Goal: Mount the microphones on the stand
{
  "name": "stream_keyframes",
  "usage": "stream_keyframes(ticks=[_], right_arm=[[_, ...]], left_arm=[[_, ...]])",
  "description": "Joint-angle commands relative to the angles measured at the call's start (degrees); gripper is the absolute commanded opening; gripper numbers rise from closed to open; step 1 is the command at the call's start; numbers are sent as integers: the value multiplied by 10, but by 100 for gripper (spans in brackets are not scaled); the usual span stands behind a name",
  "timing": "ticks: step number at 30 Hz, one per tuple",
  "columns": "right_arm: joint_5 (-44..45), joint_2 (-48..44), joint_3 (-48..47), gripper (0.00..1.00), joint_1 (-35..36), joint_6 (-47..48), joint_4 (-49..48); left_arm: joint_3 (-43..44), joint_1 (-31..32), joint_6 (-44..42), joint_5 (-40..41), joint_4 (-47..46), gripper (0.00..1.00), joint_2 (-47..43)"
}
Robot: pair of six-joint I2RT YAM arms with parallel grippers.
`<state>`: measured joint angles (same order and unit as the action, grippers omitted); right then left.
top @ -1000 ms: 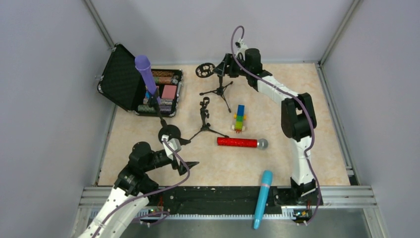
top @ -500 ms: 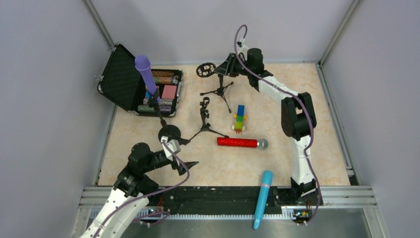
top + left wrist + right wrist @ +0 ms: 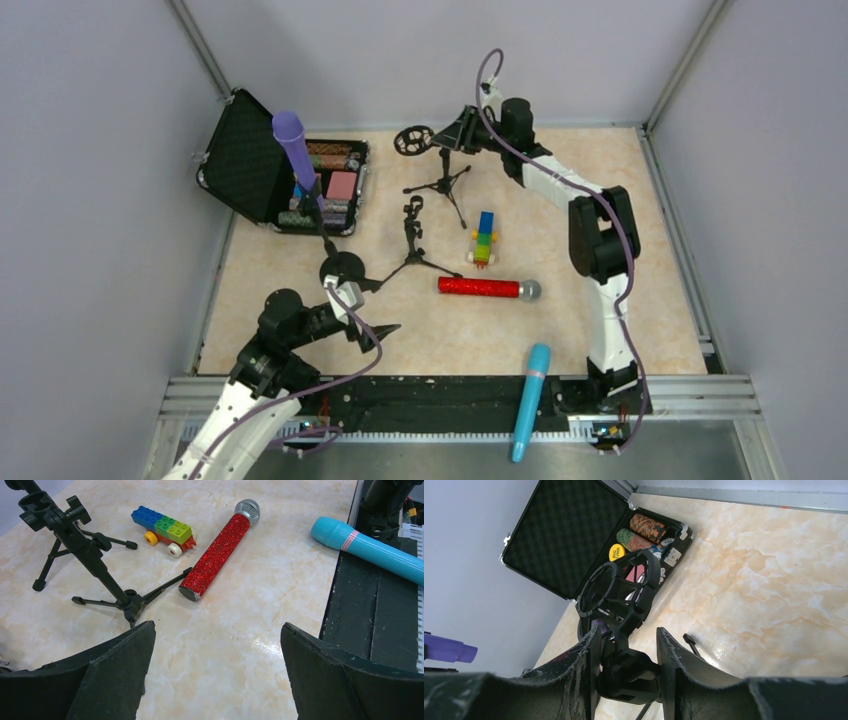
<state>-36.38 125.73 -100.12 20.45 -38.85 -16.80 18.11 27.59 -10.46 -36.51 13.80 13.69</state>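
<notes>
- Black fingers of the right gripper press on both sides of the knuckle just under the ring-shaped clip of the far stand, gripping it. They hide the pole below.
- Spread wide, the left gripper hangs over the table with nothing between its fingers.
- The purple microphone sits tilted in the near-left stand. The right wrist view cuts off all but one end of it.
- The cyan microphone lies across the black rail at the table's near edge, its tail cut off in the left wrist view.
- The red microphone lies flat, its butt end just beside a leg of the middle stand. The block toy is near its other side.
- At far left, the open case has its foam-lined lid raised. Its tray holds rolls of chips and a yellow disc, and the clip covers the rest.
</notes>
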Motion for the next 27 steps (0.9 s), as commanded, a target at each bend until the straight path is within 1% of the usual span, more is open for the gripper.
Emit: stream_keyframes(ticks=[1,10,20,27], right_arm=[[-6,-74,-10,0,-3,-20,-43],[26,-123,-15,0,-2,-18,-37],[47,-165,-50,0,-3,-9,-15],[53,-169,-112,0,-3,-6,12]], left_arm=[[-5,2,-4,2,-15,99,-6],[-8,2,-2,8,-17,99,-13],[-10,2,0,13,-19,99,-15],[-10,2,0,15,-21,99,-15]])
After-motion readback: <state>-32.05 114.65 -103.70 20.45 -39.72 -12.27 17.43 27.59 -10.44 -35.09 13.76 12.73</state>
